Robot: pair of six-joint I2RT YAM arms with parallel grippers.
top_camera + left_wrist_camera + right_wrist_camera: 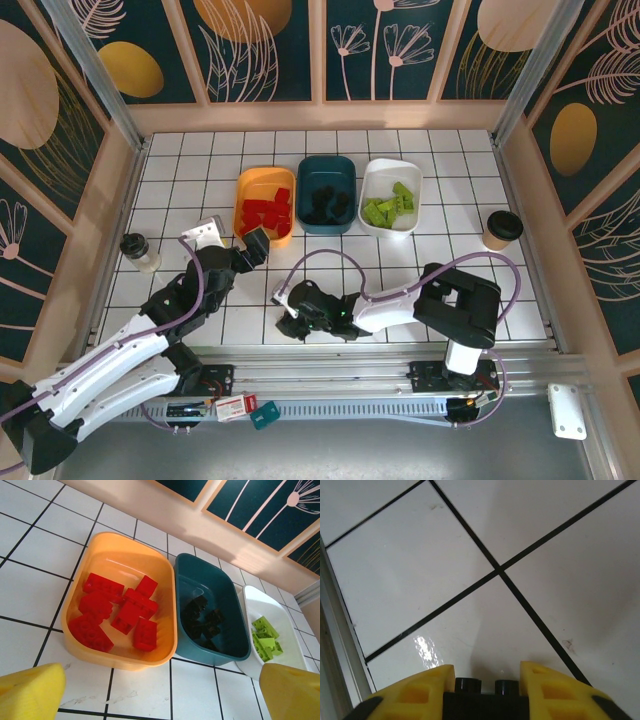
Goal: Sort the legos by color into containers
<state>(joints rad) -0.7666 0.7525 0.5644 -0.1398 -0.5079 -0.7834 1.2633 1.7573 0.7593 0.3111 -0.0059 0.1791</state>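
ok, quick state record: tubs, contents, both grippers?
orange tub: red bricks
teal tub: black bricks
white tub: green bricks
left gripper: open, empty, beside orange tub
right gripper: shut on black brick, low over table

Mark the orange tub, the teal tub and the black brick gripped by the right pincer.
orange tub (131, 661), left wrist view, near rim.
teal tub (200, 577), left wrist view, far inner wall.
black brick (485, 706), right wrist view, its body.
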